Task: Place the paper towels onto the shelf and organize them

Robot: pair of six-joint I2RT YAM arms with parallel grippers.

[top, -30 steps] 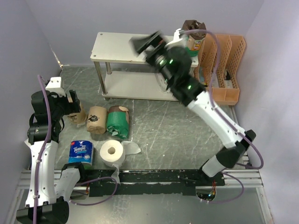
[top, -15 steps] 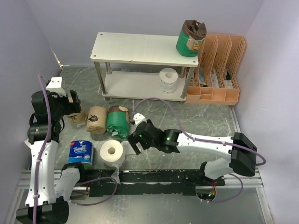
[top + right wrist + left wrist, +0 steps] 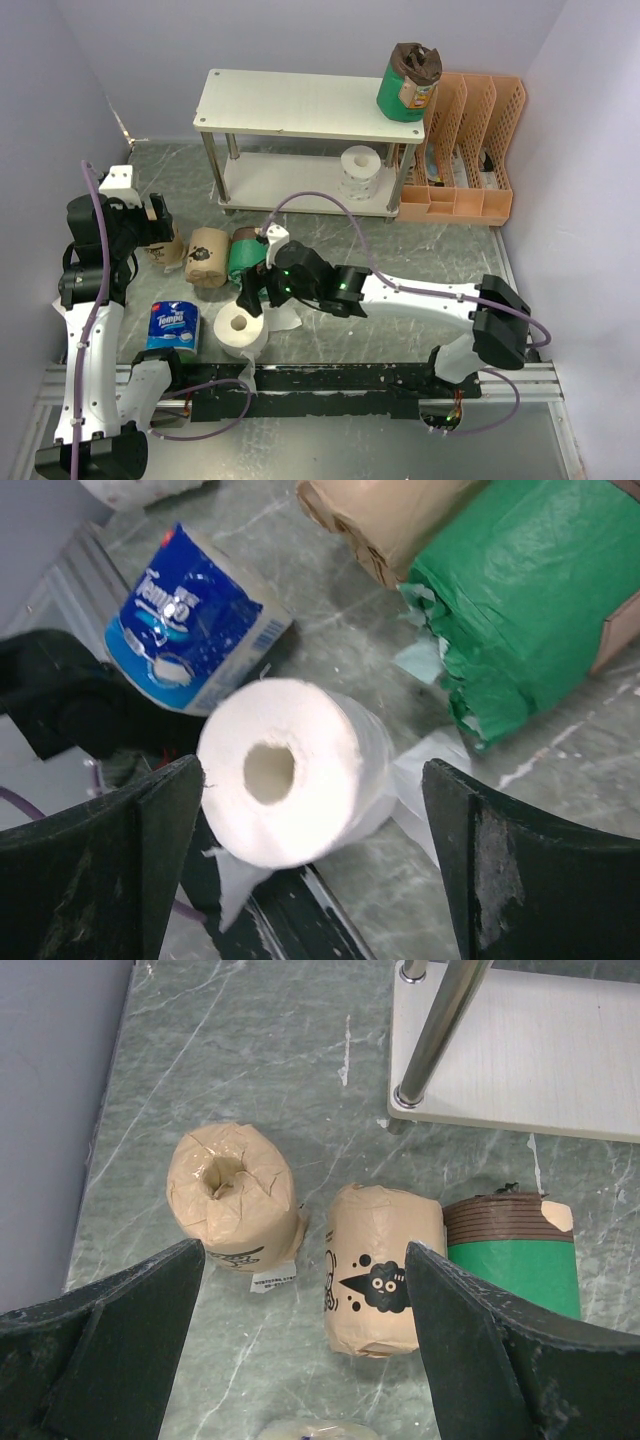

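The shelf [image 3: 290, 102] stands at the back. A green-wrapped paper towel [image 3: 408, 82] is upright on its top board, and a bare white one [image 3: 360, 172] is on its lower tier. On the table lie a tan roll [image 3: 207, 256] and a green roll [image 3: 252, 262]. Another tan roll [image 3: 232, 1198] stands upright. A blue Tempo roll [image 3: 195, 620] and a bare white roll [image 3: 285, 770] sit near the front. My right gripper [image 3: 310, 870] is open, its fingers on either side of the white roll and just short of it. My left gripper [image 3: 305, 1360] hangs open above the tan rolls.
An orange slotted file rack [image 3: 470, 150] stands right of the shelf. A shiny shelf post [image 3: 440, 1030] is close to the tan rolls. A black rail [image 3: 340, 380] runs along the near edge, just in front of the white roll. A loose sheet [image 3: 285, 318] trails from that roll.
My right arm has swung from the shelf top, where the green roll stays, down to the table and left to the white roll. The left arm has not moved.
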